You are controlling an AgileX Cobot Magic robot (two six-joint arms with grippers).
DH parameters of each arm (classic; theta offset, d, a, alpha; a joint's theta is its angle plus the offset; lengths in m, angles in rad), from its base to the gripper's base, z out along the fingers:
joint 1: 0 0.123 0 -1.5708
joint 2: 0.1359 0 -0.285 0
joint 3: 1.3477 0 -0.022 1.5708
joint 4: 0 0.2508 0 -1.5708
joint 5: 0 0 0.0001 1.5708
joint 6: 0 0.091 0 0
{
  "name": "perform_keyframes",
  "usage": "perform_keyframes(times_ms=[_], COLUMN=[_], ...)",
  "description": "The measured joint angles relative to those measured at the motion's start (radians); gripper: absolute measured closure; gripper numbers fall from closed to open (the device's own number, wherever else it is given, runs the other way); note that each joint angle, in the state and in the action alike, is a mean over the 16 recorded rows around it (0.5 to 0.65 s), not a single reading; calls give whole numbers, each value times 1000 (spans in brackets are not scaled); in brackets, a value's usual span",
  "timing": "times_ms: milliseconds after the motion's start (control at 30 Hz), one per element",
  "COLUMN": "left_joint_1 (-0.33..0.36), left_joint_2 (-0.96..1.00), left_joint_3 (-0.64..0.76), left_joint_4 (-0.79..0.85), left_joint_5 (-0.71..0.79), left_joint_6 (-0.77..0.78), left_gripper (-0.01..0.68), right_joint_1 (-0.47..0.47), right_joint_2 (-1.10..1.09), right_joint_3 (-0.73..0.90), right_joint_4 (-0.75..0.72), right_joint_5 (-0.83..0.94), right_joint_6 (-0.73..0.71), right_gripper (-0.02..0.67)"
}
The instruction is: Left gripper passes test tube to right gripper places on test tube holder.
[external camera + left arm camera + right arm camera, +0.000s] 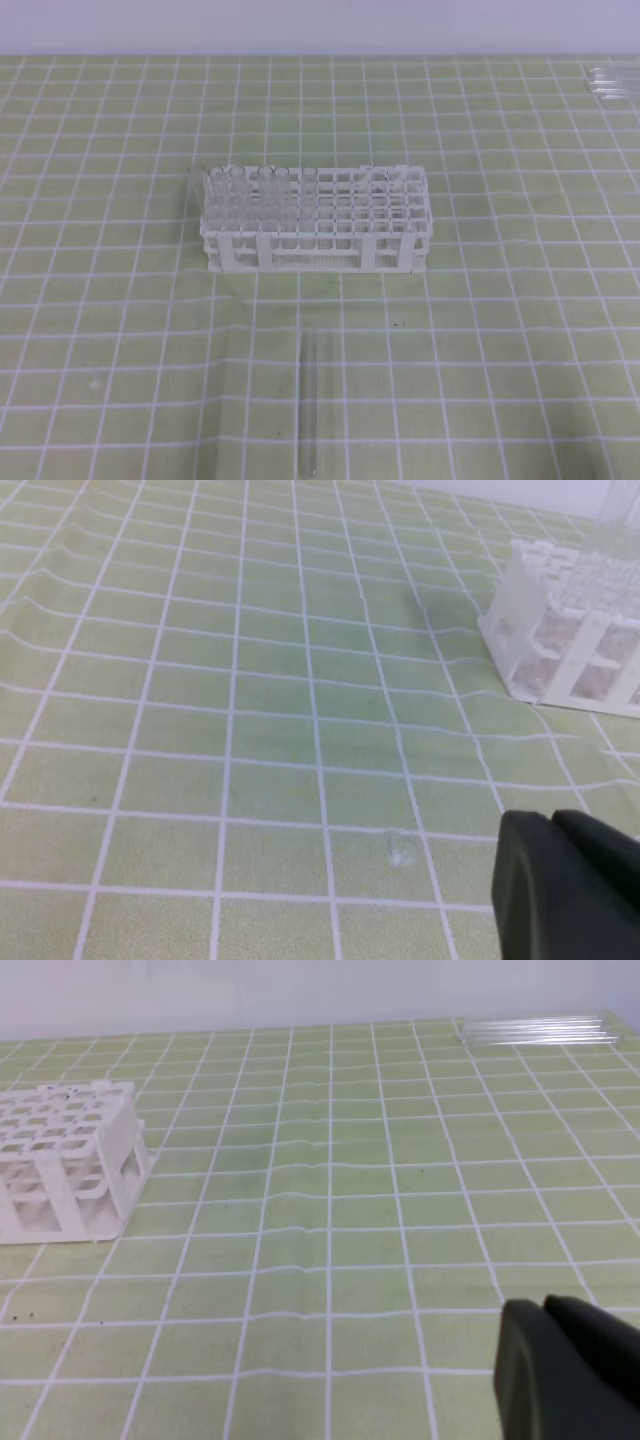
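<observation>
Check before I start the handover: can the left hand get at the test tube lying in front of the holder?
Probably yes: the test tube lies alone on the mat, apart from the holder, nothing over it.

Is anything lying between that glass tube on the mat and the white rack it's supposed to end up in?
Nothing visible does. In the high view the test tube lies flat in front of the test tube holder, with only bare green checked mat between them. More tubes lie far off at the back right corner.
</observation>
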State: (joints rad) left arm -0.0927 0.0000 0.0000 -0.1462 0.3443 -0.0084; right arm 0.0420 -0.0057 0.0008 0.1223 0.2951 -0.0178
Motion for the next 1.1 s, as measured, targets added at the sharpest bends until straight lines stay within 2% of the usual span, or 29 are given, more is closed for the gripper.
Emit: perform_keyframes(times_ms=[800, 1100], left_joint_1=[1, 1], left_joint_2=[-11, -15], left_joint_3=[7, 9], left_joint_4=[-13, -162], left_joint_5=[-32, -149], left_joint_6=[-8, -46], left_gripper=[673, 673], right_joint_1=[0, 0], right_joint_2=[0, 0], right_joint_3=[0, 0], right_joint_4=[0, 66], right_joint_5=[0, -76], right_joint_6=[0, 0], right_gripper=[651, 651])
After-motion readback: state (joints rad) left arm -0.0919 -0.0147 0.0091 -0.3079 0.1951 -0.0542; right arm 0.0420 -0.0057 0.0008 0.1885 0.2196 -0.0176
